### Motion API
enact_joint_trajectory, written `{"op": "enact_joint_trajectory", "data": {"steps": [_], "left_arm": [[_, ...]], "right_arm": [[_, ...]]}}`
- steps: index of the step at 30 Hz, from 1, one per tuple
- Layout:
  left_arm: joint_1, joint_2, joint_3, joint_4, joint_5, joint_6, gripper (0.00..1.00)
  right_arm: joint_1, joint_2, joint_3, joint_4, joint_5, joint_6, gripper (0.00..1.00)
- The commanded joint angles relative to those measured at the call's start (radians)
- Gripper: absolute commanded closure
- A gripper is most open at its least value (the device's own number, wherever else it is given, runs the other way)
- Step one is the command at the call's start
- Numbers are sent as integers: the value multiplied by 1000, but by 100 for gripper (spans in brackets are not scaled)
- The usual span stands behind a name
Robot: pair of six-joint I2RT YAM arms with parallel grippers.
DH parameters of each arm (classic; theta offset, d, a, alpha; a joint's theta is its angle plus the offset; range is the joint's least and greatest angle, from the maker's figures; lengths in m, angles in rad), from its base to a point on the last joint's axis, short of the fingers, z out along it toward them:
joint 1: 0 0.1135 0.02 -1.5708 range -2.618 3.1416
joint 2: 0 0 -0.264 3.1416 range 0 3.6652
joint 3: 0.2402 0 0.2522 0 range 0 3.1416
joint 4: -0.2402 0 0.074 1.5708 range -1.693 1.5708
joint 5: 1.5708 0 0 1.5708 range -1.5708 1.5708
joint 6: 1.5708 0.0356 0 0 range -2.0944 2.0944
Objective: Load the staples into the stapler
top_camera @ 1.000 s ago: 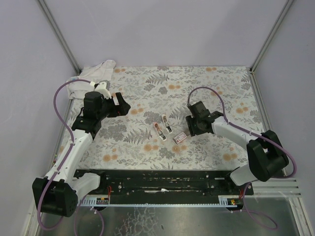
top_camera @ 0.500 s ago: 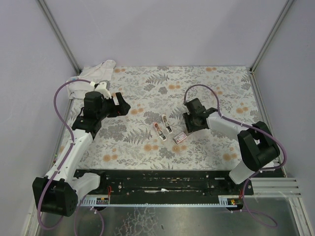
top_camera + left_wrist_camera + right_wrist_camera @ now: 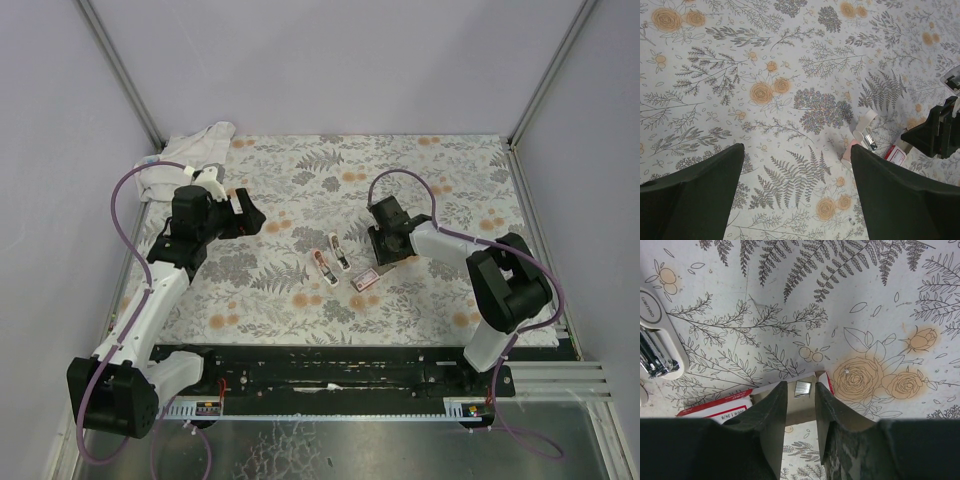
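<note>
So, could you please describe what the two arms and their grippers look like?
The left arm and right arm have white links, black joint housings and looping lilac cables. The left gripper and right gripper are black, with matte, tapering fingers.

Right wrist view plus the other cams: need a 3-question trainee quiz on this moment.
1. True or false: the left pincer is open and empty.
2. The staple strip lies: A) in the staple box tray; B) in the left pincer; C) under the box.
3. Which pincer straddles that strip?
Key: 1 true; 2 A; 3 the right pincer.
</note>
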State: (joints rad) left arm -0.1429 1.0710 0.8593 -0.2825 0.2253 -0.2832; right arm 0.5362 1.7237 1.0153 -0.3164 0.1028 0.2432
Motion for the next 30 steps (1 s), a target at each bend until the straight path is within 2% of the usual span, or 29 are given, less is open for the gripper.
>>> {"op": "enact_joint_trajectory", "data": {"steps": [1, 18, 30], "left_arm": [[10, 6, -1, 72, 6, -8, 14], [16, 7, -1, 74, 14, -11, 14], [15, 8, -2, 74, 12, -11, 14]], "right_arm": [[-4, -5, 23, 12, -9, 14, 66], [-4, -108, 9, -27, -5, 25, 63], [-3, -39, 2, -6, -36, 17, 67]]}}
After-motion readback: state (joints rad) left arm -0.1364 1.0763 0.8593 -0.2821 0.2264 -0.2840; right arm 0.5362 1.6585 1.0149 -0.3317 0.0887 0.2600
